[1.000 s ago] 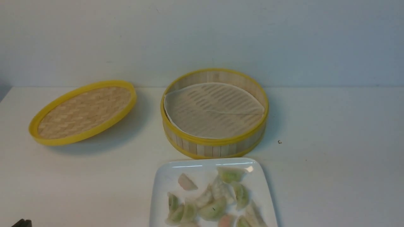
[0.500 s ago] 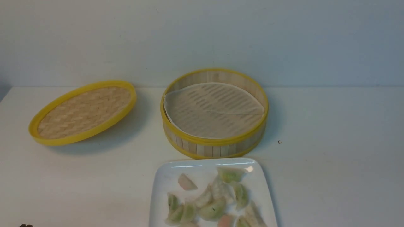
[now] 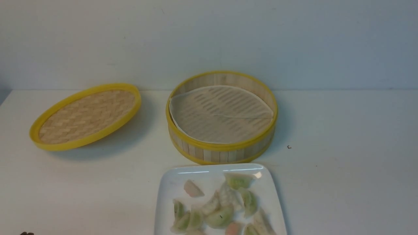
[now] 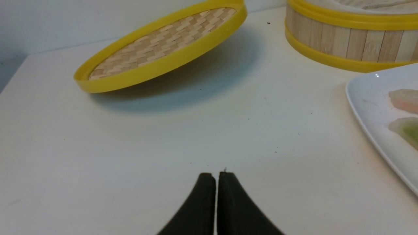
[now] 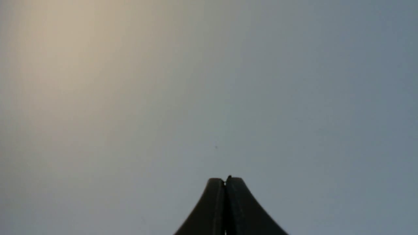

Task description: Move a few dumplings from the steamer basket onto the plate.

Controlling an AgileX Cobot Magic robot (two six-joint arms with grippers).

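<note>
Now that my left pincer (image 4: 216,176) has slipped almost out of the front view at eight o'clock, shut and empty like my right pincer (image 5: 225,180), the transfer looks finished: pale green crescent dumplings (image 3: 220,217) lie on the white rounded-square plate (image 3: 169,182), at six o'clock from the bamboo steamer basket (image 3: 215,155), whose visible liner (image 3: 222,114) is bare.

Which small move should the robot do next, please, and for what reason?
Probably the left arm should simply draw back to rest, its gripper shut: the steamer basket shows only its liner, with no dumpling on it, and the dumplings lie on the plate. The right gripper is also shut and holds nothing, so no further transfer seems needed.
</note>
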